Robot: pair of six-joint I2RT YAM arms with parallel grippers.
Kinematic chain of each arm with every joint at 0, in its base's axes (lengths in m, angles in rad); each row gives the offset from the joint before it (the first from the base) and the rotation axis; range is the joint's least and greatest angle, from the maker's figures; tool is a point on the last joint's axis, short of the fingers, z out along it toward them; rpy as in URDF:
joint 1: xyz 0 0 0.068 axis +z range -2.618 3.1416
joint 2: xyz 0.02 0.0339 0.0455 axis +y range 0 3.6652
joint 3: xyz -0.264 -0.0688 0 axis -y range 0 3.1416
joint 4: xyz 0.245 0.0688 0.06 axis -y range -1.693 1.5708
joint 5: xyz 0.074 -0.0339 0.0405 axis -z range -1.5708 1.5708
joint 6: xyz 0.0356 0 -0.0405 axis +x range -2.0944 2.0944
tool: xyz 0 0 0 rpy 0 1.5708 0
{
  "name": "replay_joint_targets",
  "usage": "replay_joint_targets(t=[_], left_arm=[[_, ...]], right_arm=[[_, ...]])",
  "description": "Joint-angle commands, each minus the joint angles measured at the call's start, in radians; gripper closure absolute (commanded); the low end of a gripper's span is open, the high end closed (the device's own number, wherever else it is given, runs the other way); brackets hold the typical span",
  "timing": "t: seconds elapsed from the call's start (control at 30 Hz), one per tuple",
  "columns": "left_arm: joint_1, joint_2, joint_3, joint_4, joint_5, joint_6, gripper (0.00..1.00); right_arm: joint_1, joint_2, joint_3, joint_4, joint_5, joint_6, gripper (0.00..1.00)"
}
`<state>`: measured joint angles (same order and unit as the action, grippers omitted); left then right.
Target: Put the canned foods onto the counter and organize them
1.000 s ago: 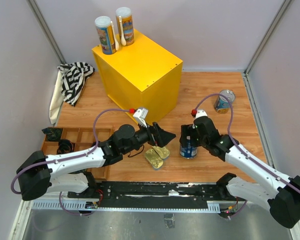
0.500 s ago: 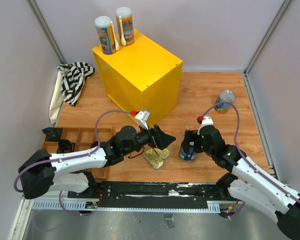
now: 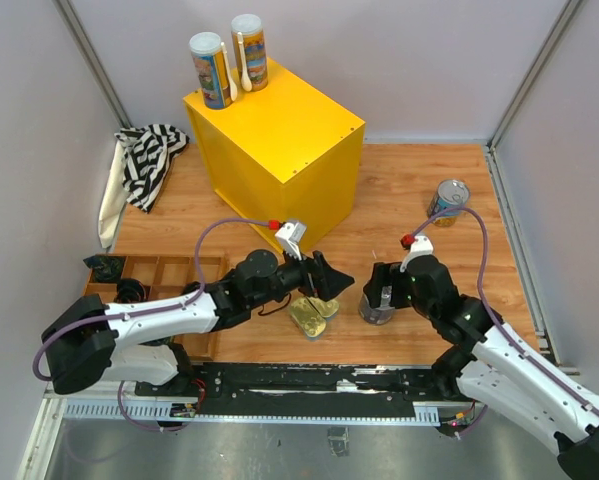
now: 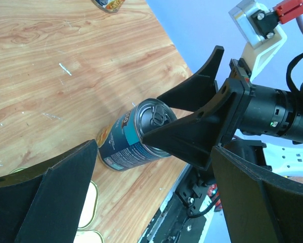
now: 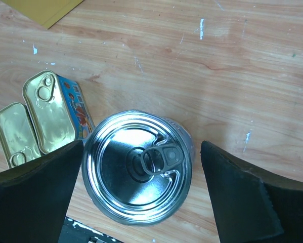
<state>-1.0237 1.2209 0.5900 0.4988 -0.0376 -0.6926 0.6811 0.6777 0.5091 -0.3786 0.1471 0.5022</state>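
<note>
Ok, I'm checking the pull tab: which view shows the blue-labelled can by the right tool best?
Right wrist: the blue-labelled silver-topped can fills it, lid and tab sharp. Left wrist shows its side label; top external hides it under the right tool.

Gold tins point(image 5: 50, 109) just beside blue can point(image 5: 137, 167)

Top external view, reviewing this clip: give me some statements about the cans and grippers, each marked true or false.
1. Two tall cans stand on the yellow counter. True.
2. Both gold tins lie on the counter. False: they lie on the wooden table, beside the left gripper.
3. The right gripper is open, with a blue can between its fingers. True.
4. The left gripper holds a tin. False: it is open and empty.
</note>
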Motion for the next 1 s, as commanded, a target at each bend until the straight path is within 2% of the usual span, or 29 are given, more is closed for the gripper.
replay_joint_targets(t=[0.0,0.23,0.4,0.6,0.97], left_arm=[[-0.005,0.017,0.053,-0.011,0.027,0.047,0.01],[-0.006,-0.002,0.057,-0.062,0.079,0.147,0.01],[-0.026,0.006,0.065,-0.066,0.149,0.288,0.01],[-0.109,0.117,0.154,-0.101,0.174,0.446,0.01],[-0.153,0.276,0.218,-0.046,0.171,0.624,0.01]], right_arm=[[0.012,-0.052,0.024,-0.054,0.058,0.013,0.01],[0.011,-0.123,0.078,-0.125,0.156,0.053,0.0],[0.012,-0.185,0.104,-0.183,0.281,0.125,0.0],[0.012,-0.241,0.159,-0.299,0.474,0.202,0.0],[0.012,-0.301,0.204,-0.375,0.553,0.215,0.0]])
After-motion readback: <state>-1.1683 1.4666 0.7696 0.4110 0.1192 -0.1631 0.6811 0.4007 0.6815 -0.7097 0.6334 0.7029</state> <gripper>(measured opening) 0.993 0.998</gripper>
